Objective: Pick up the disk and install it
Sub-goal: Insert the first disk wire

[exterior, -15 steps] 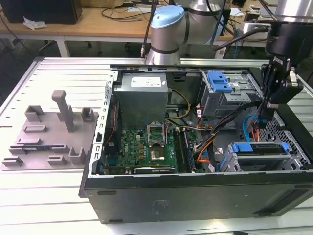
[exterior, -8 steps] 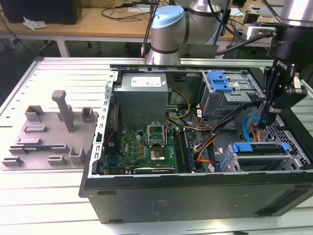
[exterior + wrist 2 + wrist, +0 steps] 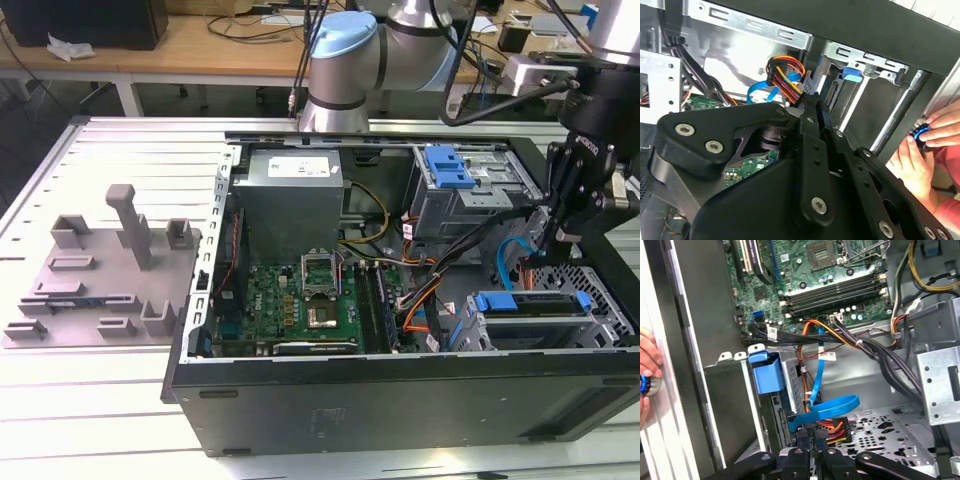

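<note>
Open computer case (image 3: 400,400) is lying on its side on the bench, motherboard (image 3: 300,300) facing up.

- The disk (image 3: 530,303) is sitting in the drive cage (image 3: 602,318) at the corner of the case on the exterior view's right, its blue rail showing along the top. It looks seated in the bay rather than loose, so I am judging pick-up and placement as done.
- The gripper (image 3: 811,437) is hanging just beside that cage, over the cable end of the bay. In both wrist views its jaws are standing drawn together, the tips reaching in among the plugs.
- The tips are touching or nearly touching the bundle where the blue data cable (image 3: 832,407) and the coloured power wires (image 3: 832,427) are ending. Whether a plug is being pinched I cannot tell.
- A person's hands are beyond the wall of the case, fingers on a small blue-and-black object.
- A grey fixture plate (image 3: 100,270) is sitting well apart on the exterior view's left, with a thin dark stick-like part lying in its holders.

Judgement: the task is looking late-stage; what is left, if anything, is concerning the cabling behind the disk.
</note>
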